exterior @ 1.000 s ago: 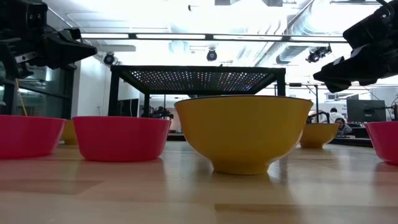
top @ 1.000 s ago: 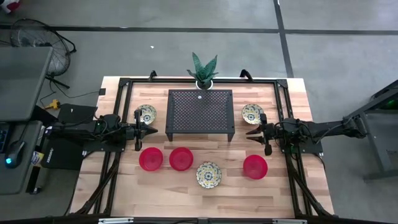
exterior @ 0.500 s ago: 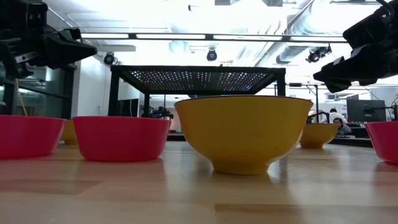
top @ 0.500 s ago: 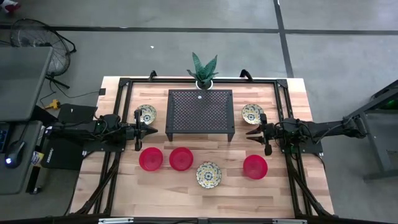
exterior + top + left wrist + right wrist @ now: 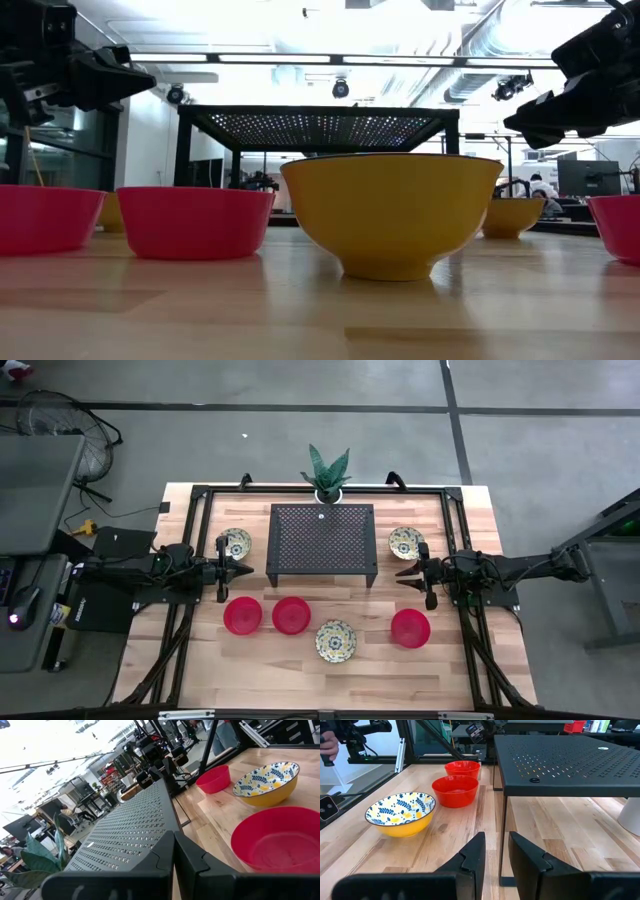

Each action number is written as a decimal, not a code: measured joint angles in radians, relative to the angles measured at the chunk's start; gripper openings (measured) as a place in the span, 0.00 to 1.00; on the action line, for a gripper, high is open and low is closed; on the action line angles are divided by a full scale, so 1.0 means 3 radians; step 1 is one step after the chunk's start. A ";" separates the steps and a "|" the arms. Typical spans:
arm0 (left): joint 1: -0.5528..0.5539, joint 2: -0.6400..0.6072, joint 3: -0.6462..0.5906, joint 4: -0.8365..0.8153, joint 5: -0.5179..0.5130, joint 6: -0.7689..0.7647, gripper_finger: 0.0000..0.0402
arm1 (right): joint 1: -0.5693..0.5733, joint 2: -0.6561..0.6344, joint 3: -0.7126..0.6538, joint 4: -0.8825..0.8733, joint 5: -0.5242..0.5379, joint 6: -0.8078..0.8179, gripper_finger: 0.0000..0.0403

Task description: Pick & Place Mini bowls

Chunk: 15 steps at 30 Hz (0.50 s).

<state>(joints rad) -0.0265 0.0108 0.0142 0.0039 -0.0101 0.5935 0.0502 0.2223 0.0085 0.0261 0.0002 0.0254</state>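
Six mini bowls rest on their bases on the wooden table. Three red bowls and a patterned yellow bowl sit toward the near edge. Two more patterned bowls flank the black perforated rack. My left gripper hovers shut left of the rack, above the table, with a red bowl just ahead. My right gripper hovers right of the rack, open by a narrow gap. Neither holds anything.
A potted plant in a white pot stands at the far edge behind the rack. Black frame rails run along the table's left and right sides. Bare wood lies between the rack's near legs and the row of bowls.
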 joint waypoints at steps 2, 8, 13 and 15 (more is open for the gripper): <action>-0.0001 0.0000 0.0032 -0.0010 -0.0052 -0.0054 0.00 | 0.0001 0.0000 -0.0001 0.0000 0.0000 0.0000 0.18; -0.0001 -0.0002 0.0293 -0.0014 -0.0633 -0.0752 0.00 | 0.0001 0.0001 -0.0001 0.0000 0.0000 0.0000 0.18; 0.0000 0.0001 0.0509 -0.0047 -0.0944 -0.0875 0.00 | 0.0001 0.0000 0.0000 0.0000 0.0000 0.0000 0.18; 0.0000 0.0001 0.0642 -0.0103 -0.1101 -0.0876 0.00 | 0.0001 0.0001 -0.0001 0.0000 0.0000 0.0000 0.18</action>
<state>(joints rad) -0.0265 0.0110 0.2067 -0.0270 -0.3404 0.3308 0.0505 0.2225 0.0082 0.0261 0.0002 0.0254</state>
